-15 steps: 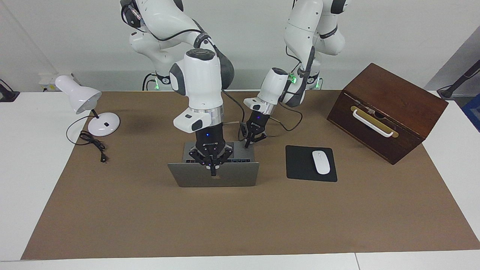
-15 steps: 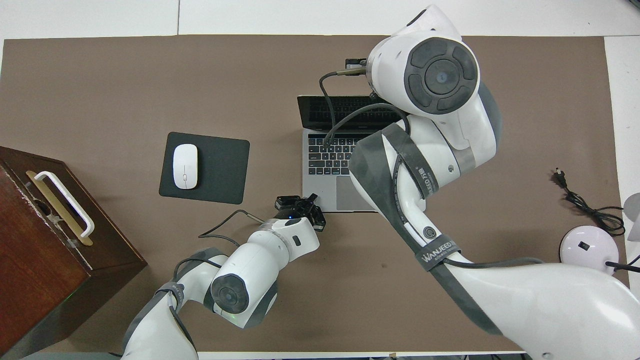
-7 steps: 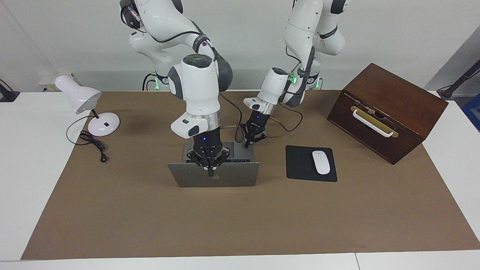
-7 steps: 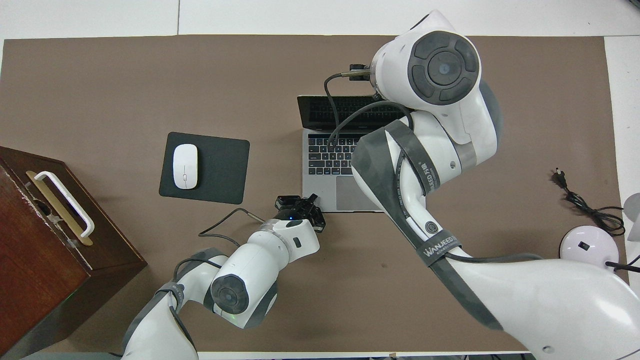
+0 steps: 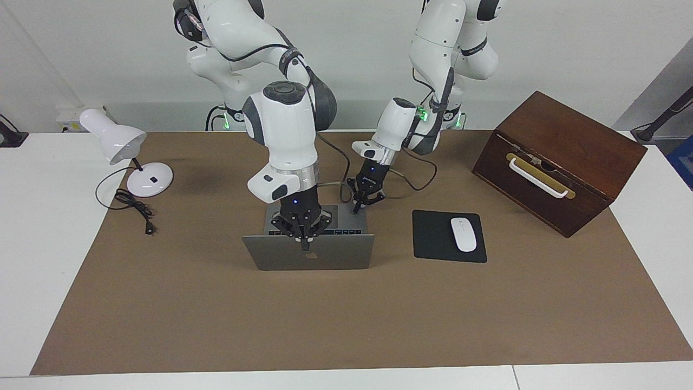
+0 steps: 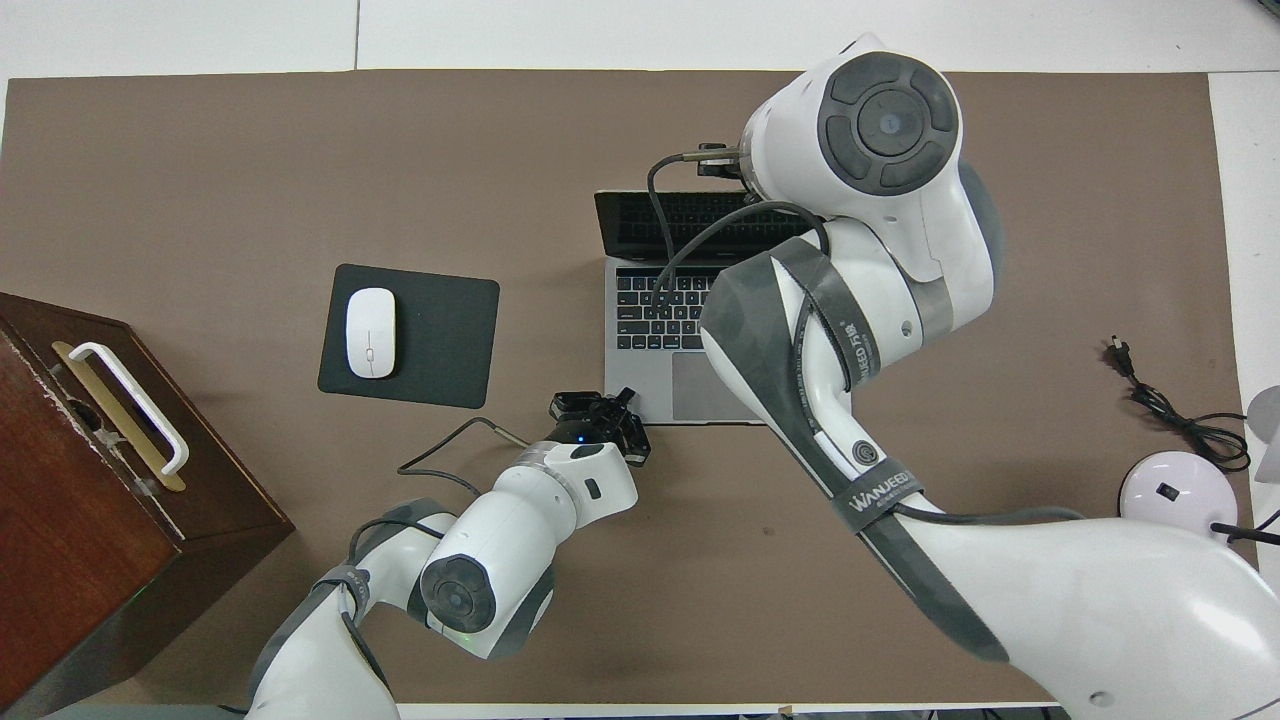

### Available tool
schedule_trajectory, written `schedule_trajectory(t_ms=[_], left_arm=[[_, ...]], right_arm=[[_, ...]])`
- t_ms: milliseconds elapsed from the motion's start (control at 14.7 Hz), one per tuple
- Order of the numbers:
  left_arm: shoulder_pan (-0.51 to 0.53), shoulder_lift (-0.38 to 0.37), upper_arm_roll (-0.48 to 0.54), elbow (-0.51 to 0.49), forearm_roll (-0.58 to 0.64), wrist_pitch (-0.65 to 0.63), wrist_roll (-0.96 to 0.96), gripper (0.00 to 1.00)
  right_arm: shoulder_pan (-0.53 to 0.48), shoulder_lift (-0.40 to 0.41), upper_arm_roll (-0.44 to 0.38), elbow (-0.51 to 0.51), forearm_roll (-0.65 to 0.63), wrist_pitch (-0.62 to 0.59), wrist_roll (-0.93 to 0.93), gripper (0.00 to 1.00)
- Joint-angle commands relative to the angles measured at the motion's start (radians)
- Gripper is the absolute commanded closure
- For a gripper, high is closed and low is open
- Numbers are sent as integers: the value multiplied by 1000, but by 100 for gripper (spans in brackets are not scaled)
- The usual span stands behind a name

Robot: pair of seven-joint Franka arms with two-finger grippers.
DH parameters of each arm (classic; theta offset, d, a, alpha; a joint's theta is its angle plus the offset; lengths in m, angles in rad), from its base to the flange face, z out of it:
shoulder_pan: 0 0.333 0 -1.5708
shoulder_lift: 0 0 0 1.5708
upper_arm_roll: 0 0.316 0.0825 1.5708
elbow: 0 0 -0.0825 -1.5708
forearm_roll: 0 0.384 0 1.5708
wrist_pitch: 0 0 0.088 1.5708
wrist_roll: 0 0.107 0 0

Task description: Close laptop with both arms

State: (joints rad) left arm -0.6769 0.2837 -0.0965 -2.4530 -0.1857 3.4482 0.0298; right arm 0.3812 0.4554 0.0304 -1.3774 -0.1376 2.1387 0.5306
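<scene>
The silver-grey laptop (image 5: 335,257) stands open on the brown mat, its lid upright with the logo side turned away from the robots. Its keyboard (image 6: 650,310) and trackpad show in the overhead view. My right gripper (image 5: 306,245) is shut and points down, its tip against the lid's outer face just under the top edge, above the logo. In the overhead view the arm's wrist hides it. My left gripper (image 5: 358,207) (image 6: 603,408) is shut. It sits low at the corner of the laptop's base nearest the robots, toward the left arm's end; I cannot see whether it touches.
A black mouse pad (image 5: 433,241) with a white mouse (image 5: 463,234) lies beside the laptop toward the left arm's end. A tilted wooden box (image 5: 557,157) with a white handle stands past it. A white desk lamp (image 5: 127,146) and its cable lie toward the right arm's end.
The right arm's wrist has leaned and its gripper tip has come down a little and toward the robots, uncovering the logo. The lid's angle looks unchanged. The left arm has not moved.
</scene>
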Motion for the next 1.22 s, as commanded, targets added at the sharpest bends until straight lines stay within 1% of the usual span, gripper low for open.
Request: schedule_trajectory(t_ms=[0,68,272,476,748,884,1156], left_arm=[[-9,60,18,-35,-15,14,27,100],[-10,61,18,-35,-15,14,27,100],[-10,72,18,-35,-15,22,27,100],[-10,78,18,-40,-15,25,36,100],[-13,91,18,-46,-15,26,53,100],[-15,95,18,-49,-15,26,56,100],[-13,103,18,-55,-15,28,64,100]], right_arm=[[-11,-9,11,5,29,-58,-32,100],[-10,-12,11,5,36,-77,-43,100],[-11,-17,11,1,111,-140,-50,100],[-19,-26,11,-9,145,-183,-63,100],[-31,-47,11,-54,188,-241,-75,100],[-42,-52,11,-93,207,-269,-76,100],[-68,-112,11,-228,262,-286,-87,100]])
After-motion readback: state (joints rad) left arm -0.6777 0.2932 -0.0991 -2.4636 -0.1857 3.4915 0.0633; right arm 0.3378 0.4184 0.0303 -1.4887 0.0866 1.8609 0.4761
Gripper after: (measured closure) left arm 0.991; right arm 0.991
